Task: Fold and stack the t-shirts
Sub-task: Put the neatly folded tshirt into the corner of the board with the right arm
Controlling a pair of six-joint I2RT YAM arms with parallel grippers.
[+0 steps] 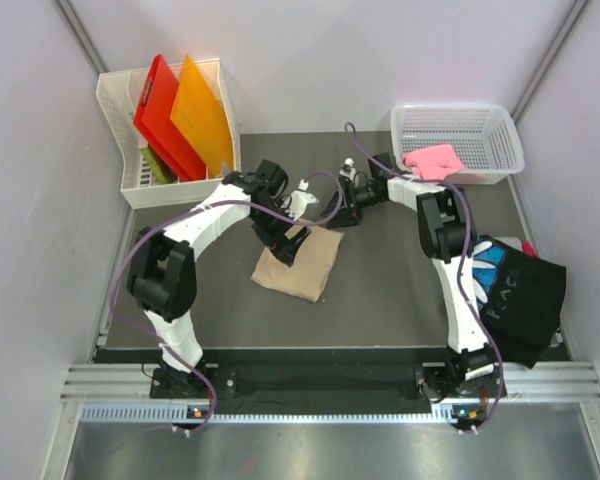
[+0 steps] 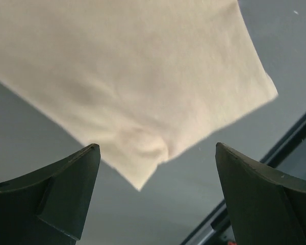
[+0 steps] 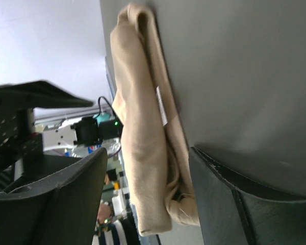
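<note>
The tan t-shirt [image 1: 300, 262] lies folded on the dark mat. My left gripper [image 1: 283, 238] hovers over its far left part, open and empty; in the left wrist view [image 2: 157, 148] a corner of the tan t-shirt [image 2: 137, 92] lies between the spread fingers. My right gripper [image 1: 335, 218] is at the shirt's far right corner, low on the mat. In the right wrist view [image 3: 147, 153] the folded edge of the tan t-shirt [image 3: 143, 127], with its white label, sits between the open fingers, which are not clamped. The black t-shirt [image 1: 520, 290] lies at the right. The pink t-shirt [image 1: 435, 160] is in the basket.
A white bin [image 1: 120, 130] holding stiff red [image 1: 160, 115] and orange [image 1: 200, 115] sheets stands at the back left. A white mesh basket [image 1: 480, 125] stands at the back right. A metal rail [image 1: 310, 385] runs along the near edge.
</note>
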